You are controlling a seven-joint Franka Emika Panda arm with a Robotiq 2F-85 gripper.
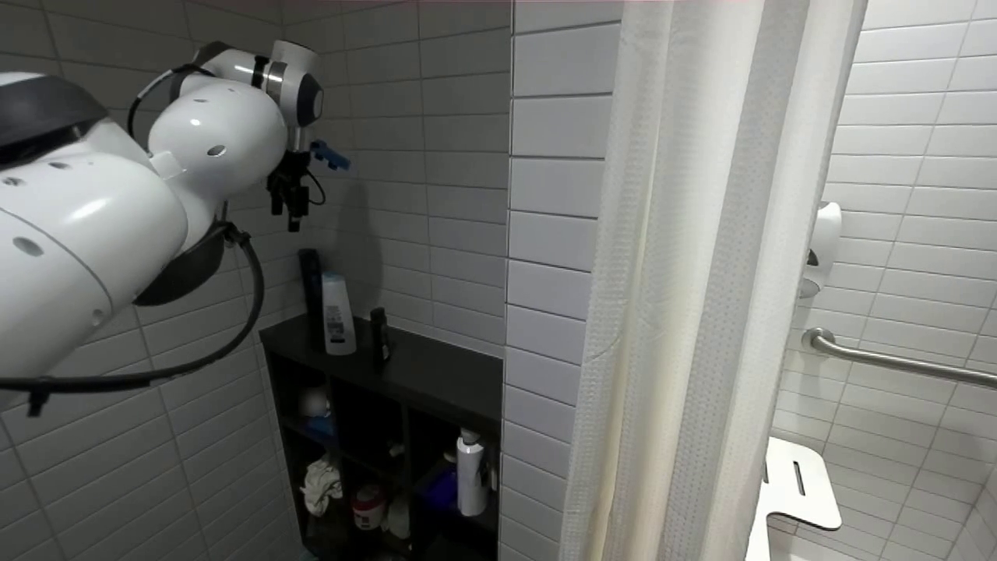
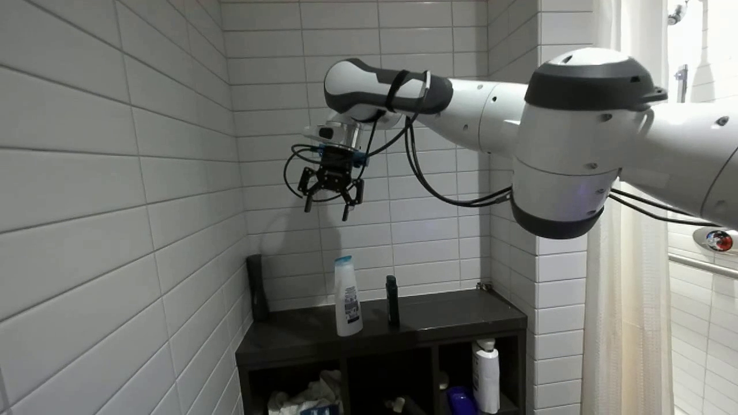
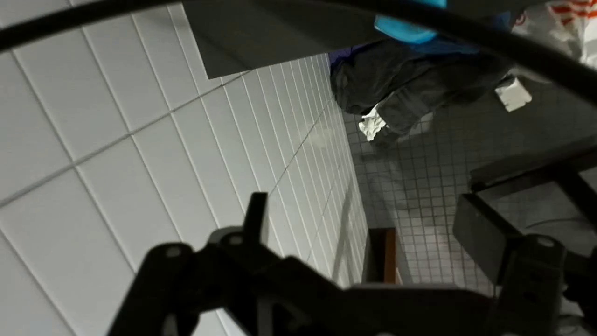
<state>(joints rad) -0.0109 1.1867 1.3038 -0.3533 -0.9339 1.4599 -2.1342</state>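
Note:
My gripper (image 2: 327, 209) hangs open with nothing between its fingers, high above the dark shelf unit (image 2: 461, 308). In the wrist view its fingers (image 3: 255, 212) stand wide apart, with tiled wall and floor behind them. Nearest below is a white bottle (image 2: 346, 305) with a blue cap, upright on the shelf top and apart from the gripper; it also shows in an exterior view as the white bottle (image 1: 338, 315). Beside it stand a small dark bottle (image 2: 392, 302) and, against the side wall, a tall black object (image 2: 257, 288). A bright blue thing (image 3: 406, 30) is cut off at the wrist view's top.
Shelf compartments hold a white pump bottle (image 1: 470, 475), a purple item (image 2: 461, 400) and crumpled cloth (image 2: 311, 395). A curtain (image 1: 701, 273) hangs beside the unit. Tiled walls (image 2: 86, 190) close in the corner. Dark cloth (image 3: 419, 84) lies in the upper part of the wrist view.

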